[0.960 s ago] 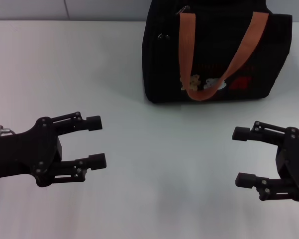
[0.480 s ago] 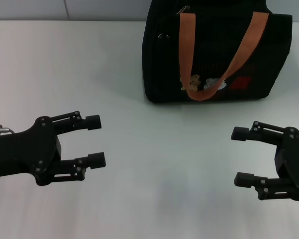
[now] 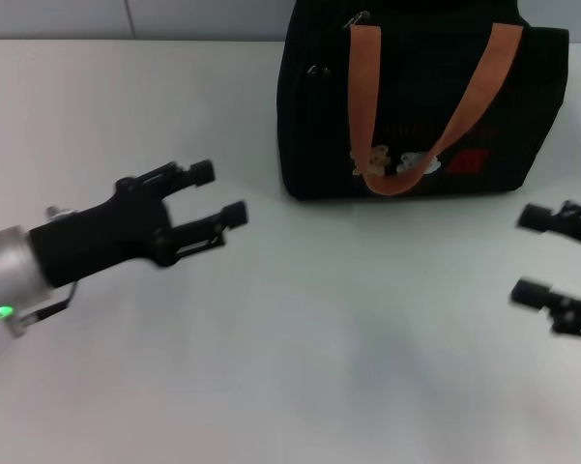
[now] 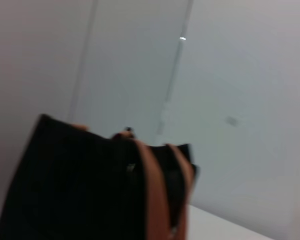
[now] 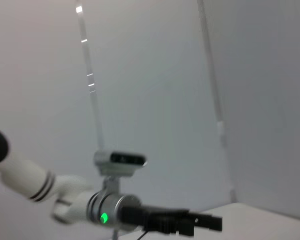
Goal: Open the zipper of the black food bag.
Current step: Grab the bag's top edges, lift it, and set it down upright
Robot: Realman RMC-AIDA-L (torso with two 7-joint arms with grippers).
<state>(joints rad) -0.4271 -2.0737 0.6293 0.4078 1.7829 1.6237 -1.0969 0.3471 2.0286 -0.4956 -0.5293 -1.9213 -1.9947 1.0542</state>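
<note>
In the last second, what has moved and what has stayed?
The left gripper moved forward and inward toward the black food bag, open and empty. The right gripper shifted outward to the right edge, open. The bag kept its place, untouched.

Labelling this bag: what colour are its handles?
Orange handles on the black food bag, clearest in the head view.

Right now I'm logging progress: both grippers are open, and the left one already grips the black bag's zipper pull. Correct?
Not quite. In the head view the left gripper is open, as is the right gripper, but the left one holds nothing: it hangs over the table, apart from the black food bag. The zipper pull at the bag's top is untouched.
</note>
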